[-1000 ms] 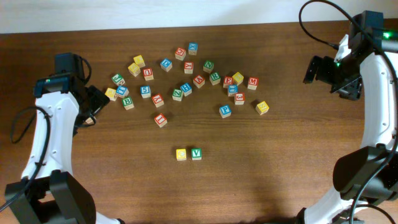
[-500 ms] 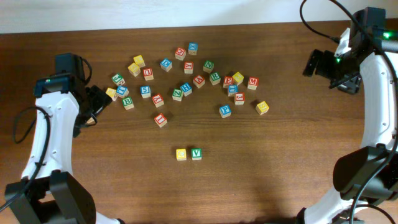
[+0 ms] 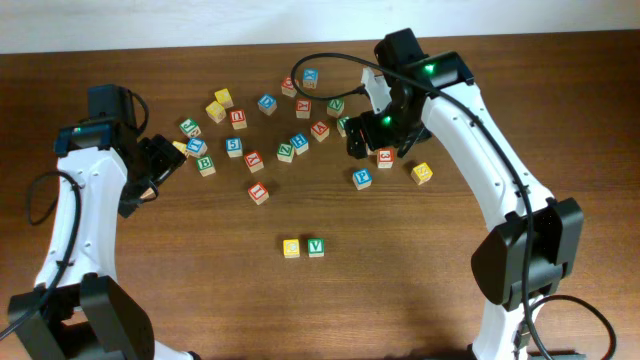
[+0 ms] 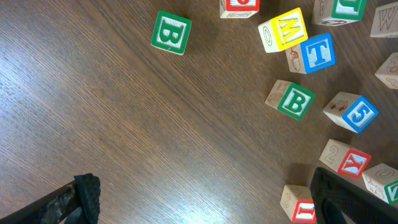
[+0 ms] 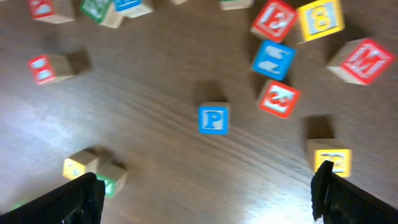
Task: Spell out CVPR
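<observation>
Our left fingers (image 4: 84,198) and right fingers (image 5: 81,200) are wide apart, and the blue P block (image 3: 362,178), up and right of the yellow C block (image 3: 291,247), looks light and hard, so we should pinch two flat sides.

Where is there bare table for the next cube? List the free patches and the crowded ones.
Free: the wood beside the V cube, on the side away from the C cube; the whole near edge of the table; the strip between that pair and the P cube. Crowded: the scattered cubes across the far half.
</observation>
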Motion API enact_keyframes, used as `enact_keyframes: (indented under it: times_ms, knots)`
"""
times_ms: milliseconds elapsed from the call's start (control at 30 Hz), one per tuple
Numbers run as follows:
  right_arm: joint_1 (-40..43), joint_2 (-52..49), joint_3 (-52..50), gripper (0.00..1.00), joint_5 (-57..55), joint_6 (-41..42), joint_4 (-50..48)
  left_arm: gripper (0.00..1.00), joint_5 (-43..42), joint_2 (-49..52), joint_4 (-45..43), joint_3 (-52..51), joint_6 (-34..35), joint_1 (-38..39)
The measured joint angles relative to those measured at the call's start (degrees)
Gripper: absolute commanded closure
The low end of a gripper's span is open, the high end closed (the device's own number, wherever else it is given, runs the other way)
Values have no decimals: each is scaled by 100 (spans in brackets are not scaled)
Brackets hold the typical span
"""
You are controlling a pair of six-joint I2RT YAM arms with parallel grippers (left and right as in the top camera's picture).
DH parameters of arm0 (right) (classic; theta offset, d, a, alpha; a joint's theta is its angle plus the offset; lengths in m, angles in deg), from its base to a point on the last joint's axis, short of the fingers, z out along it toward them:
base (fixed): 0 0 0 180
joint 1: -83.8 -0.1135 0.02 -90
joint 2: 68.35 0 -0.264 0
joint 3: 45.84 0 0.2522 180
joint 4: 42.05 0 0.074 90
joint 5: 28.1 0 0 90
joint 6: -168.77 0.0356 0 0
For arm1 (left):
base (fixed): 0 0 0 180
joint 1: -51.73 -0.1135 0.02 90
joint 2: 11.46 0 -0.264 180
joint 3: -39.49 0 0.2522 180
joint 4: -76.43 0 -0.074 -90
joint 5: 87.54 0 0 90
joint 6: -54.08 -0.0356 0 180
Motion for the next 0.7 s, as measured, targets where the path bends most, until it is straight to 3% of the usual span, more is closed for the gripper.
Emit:
enact_keyframes:
  times_ms: [167,333,500,567,633,700]
  knots:
    - [0,-2,0,2,-745,811,-173,1,0,0,-22,0,0,0]
    - [0,-2,0,1,-278,857,-238,1,0,0,-24,0,0,0]
    - [0,-131,-52,2,-409,826,-2494,1,-24,0,-76,0,0,0]
    - [-2,-498,-52,2,-533,435,-2968,1,-42,0,-85,-2,0,0]
    - [-4,-1032,-52,16,-575,-398,-3252,1,-42,0,-101,-2,0,0]
    - [-9,-1327,-59,23,-616,-802,-3582,1,-44,0,-103,-2,0,0]
